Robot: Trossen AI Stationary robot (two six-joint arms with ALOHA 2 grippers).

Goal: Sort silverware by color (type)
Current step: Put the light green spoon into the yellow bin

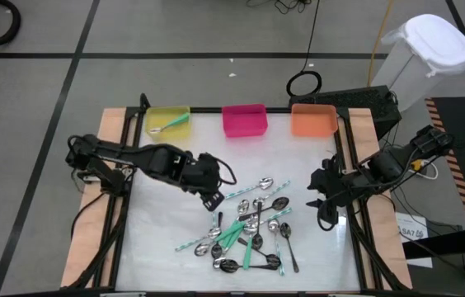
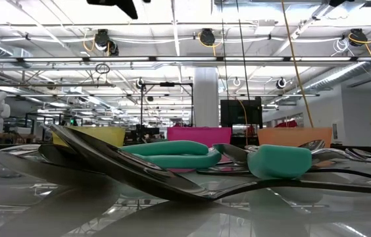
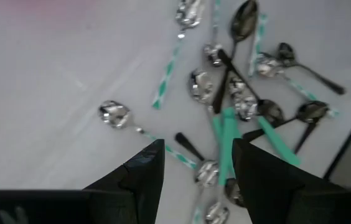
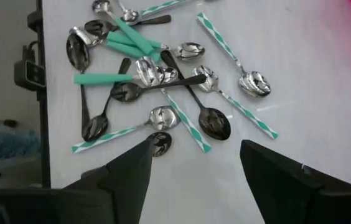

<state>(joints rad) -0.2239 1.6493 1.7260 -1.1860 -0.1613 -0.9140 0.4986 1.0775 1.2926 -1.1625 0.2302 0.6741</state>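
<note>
High view, counter: I see a white counter (image 1: 166,173) with three bins along its far edge: one yellow bin (image 1: 169,120), one pink bin (image 1: 244,120), one orange bin (image 1: 313,119).
Sorted so far: one teal-handled spoon (image 1: 171,125) lies in the yellow bin, long axis slanted, bowl toward the left side; I make out no spoon in the pink or orange bins.
Silverware pile: the heap of spoons (image 1: 249,227) lies on the near-centre of the counter, between the two arms. I count roughly fifteen, overlapping too much for a firm total.
Kinds: solid teal handles, about three or four; teal-and-white striped handles, about four or five; dark spoons (image 4: 94,127), about six or seven; the teal and striped ones have shiny silver bowls.
Long axes: no common direction. The solid teal handles (image 1: 237,233) run diagonally through the middle; one striped spoon (image 1: 253,188) at the far edge of the pile lies nearly crosswise; a dark spoon (image 1: 288,247) on the right of the pile runs near to far.
Left pincer (image 1: 210,196): released, nothing between its fingers, poised at the pile's far-left edge above the striped spoons.
Right pincer (image 1: 321,213): released, empty, waiting near the counter's right rail, just beside the pile.
Obstructions: crossed handles and stacked bowls mean few spoons lie free.
Surroundings: a white lidded container (image 1: 426,54) stands on the floor beyond the right corner.
</note>
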